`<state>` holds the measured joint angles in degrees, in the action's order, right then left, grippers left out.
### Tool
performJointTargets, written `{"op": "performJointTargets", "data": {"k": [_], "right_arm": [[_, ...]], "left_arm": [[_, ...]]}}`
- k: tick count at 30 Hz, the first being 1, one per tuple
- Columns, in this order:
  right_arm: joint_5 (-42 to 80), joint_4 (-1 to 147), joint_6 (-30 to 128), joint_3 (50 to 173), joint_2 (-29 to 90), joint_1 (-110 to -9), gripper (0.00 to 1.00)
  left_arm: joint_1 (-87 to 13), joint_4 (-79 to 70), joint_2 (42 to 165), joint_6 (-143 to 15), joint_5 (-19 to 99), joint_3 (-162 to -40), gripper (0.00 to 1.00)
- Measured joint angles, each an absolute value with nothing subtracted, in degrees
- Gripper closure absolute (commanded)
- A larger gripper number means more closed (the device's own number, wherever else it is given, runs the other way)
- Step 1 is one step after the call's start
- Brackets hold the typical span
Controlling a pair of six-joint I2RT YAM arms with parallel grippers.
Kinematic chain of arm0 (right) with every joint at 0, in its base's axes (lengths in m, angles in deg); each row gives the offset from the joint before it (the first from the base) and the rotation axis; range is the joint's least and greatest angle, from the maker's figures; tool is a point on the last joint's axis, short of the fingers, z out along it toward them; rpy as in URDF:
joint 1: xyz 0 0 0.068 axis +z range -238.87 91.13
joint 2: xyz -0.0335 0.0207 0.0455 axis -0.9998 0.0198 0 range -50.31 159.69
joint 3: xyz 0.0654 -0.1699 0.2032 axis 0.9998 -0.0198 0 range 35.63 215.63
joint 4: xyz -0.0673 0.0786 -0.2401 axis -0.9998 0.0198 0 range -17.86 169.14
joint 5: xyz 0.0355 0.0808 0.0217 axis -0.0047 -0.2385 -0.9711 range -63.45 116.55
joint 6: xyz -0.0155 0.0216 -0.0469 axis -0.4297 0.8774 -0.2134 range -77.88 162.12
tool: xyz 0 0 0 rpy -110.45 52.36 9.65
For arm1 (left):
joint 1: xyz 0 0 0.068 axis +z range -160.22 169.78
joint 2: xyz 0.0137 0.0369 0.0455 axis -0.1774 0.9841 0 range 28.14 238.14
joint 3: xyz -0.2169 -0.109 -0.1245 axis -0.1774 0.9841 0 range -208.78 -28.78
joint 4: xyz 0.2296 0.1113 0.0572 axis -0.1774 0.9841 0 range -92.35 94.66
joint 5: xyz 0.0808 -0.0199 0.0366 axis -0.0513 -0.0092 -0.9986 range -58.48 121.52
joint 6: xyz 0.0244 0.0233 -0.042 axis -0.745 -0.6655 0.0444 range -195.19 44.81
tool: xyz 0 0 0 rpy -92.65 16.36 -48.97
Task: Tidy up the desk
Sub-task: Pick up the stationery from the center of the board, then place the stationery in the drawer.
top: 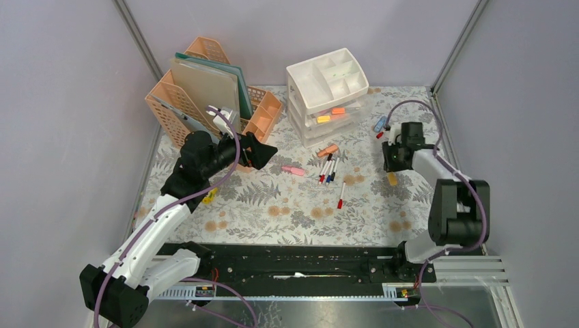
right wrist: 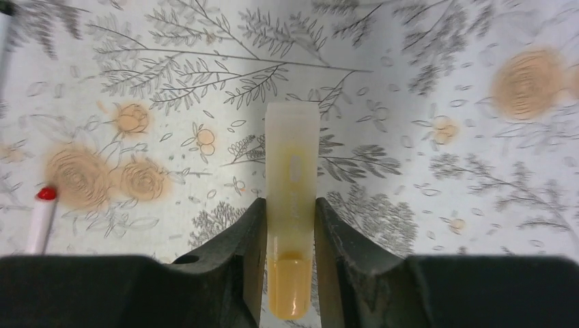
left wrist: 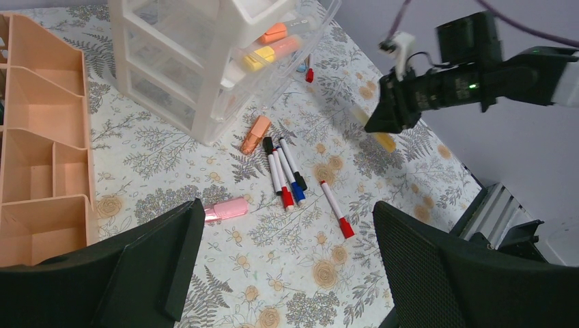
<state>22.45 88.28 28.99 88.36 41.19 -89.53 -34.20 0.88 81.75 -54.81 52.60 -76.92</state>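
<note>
The fern-printed table (top: 273, 212) carries the white drawer unit (top: 326, 96) at its far side. Right of that unit, the right end effector (right wrist: 290, 215) pinches a yellow highlighter (right wrist: 292, 157). Left of it, the left end effector (top: 266, 152) hovers with jaws wide apart.

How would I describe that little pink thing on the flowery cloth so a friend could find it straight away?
Find the white drawer unit at the back of the desk, then the bunch of markers in front of it. Left of those, towards the peach file rack, a stubby pink highlighter lies alone; it is the only pink thing, shorter than the slim white markers.
</note>
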Motion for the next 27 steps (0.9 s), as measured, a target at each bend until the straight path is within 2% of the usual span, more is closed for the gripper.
{"op": "performJointTargets", "data": {"k": [5, 10, 16, 19, 22, 27], "right_arm": [[13.8, 89.2, 23.7, 87.5, 29.8, -94.1, 1.0], [1.8, 91.7, 15.8, 89.5, 20.7, -94.1, 1.0], [-12.7, 99.0, 4.0, 105.8, 27.0, -93.6, 1.0], [-16.0, 106.3, -6.1, 118.0, 33.4, -90.5, 1.0], [-14.0, 111.2, -17.3, 126.0, 37.8, -83.6, 1.0], [-5.6, 116.7, -34.1, 130.4, 41.6, -69.8, 1.0]], "left_arm": [[-34.2, 0.9, 81.7, -54.8, 52.6, -76.9, 0.01], [-34.2, 0.9, 81.7, -54.8, 52.6, -76.9, 0.01], [-34.2, 0.9, 81.8, -54.8, 52.5, -76.9, 0.01], [-34.2, 0.9, 81.8, -54.8, 52.5, -76.9, 0.01], [-34.2, 0.9, 81.8, -54.9, 52.3, -76.9, 0.01], [-34.2, 0.9, 81.8, -54.9, 52.1, -76.9, 0.01]]}}
